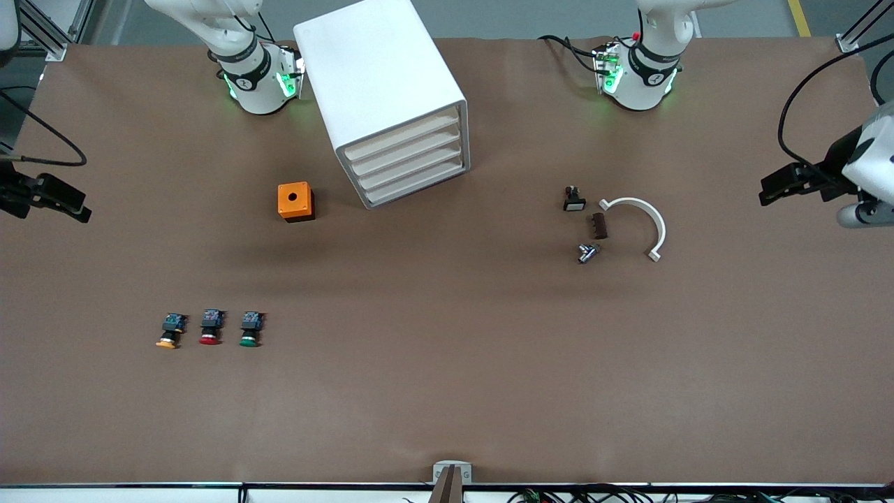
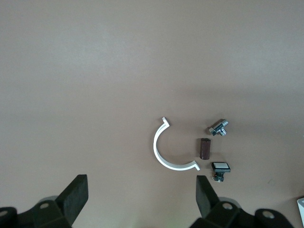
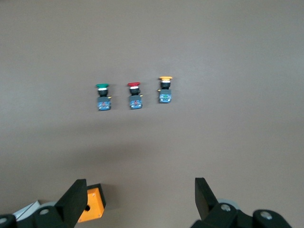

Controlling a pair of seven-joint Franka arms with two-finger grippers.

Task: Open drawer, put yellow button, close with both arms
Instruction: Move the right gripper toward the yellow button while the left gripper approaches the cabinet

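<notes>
Both pincers are spread wide with nothing in them: the left pincer point(image 2: 140, 194) hangs over the left arm's end of the counter point(image 1: 447, 391), looking down at a white half-ring clip point(image 2: 167, 151), a brown block point(image 2: 205, 148), a small metal fitting point(image 2: 218, 128) and a white-capped switch point(image 2: 220, 168), while the right pincer point(image 3: 137, 199) sits over the right arm's end, high above the counter and well to one side of an orange box point(image 3: 92, 204) with a hole in its top. From the right pincer the yellow button point(image 3: 165, 90) lies ahead on the counter, nearer the front camera than the box, at the end of a row with the red button point(image 3: 134, 95) and green button point(image 3: 102, 96), cap toward the camera, long axis running roughly away from the robots. So the right arm looks clearly closer to it. The drawer point(image 1: 404, 137), top of four in the white cabinet point(image 1: 370, 70), is shut, its front angled toward the left arm's side, so that arm looks better placed to pull it. No readable labels or brands anywhere.
</notes>
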